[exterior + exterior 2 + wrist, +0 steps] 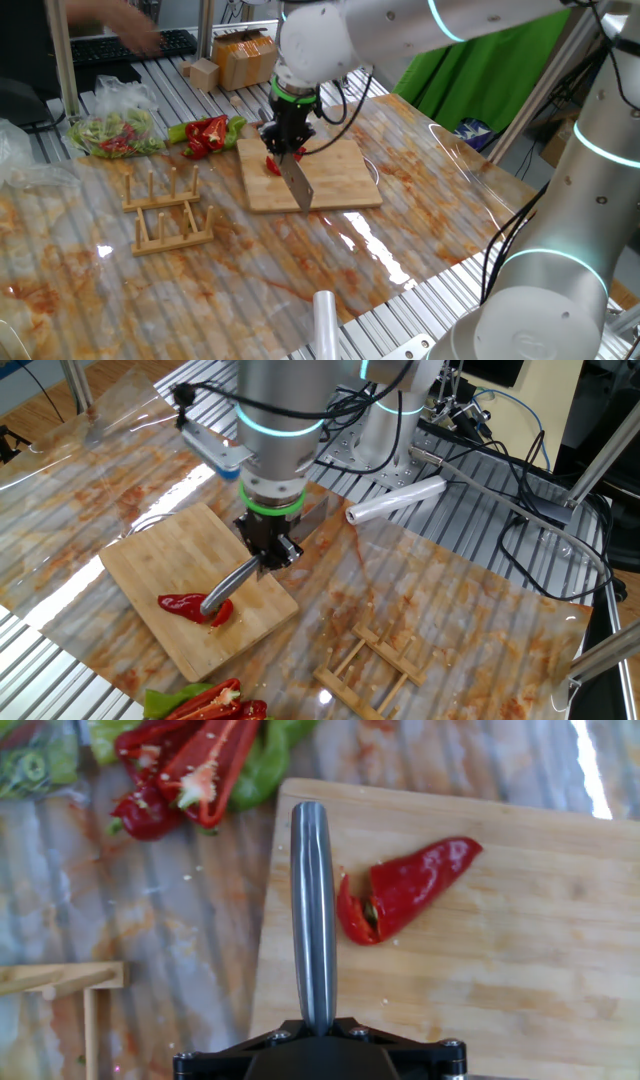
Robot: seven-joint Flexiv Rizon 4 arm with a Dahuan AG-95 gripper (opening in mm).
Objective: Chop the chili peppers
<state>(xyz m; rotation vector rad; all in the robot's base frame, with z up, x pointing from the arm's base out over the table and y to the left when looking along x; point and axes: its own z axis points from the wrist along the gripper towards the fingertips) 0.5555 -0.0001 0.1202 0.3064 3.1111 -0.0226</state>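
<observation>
Resting on the cutting board [520,980], chili pepper [410,890].

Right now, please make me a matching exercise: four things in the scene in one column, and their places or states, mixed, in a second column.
Things:
1. red chili pepper
2. knife
3. wooden rack
4. cut peppers pile

Places or states:
A. off the cutting board, on the table cover
B. held in the shut gripper
C. on the board, partly cut
D. standing empty beside the board

Pairs: 1-C, 2-B, 3-D, 4-A
</observation>
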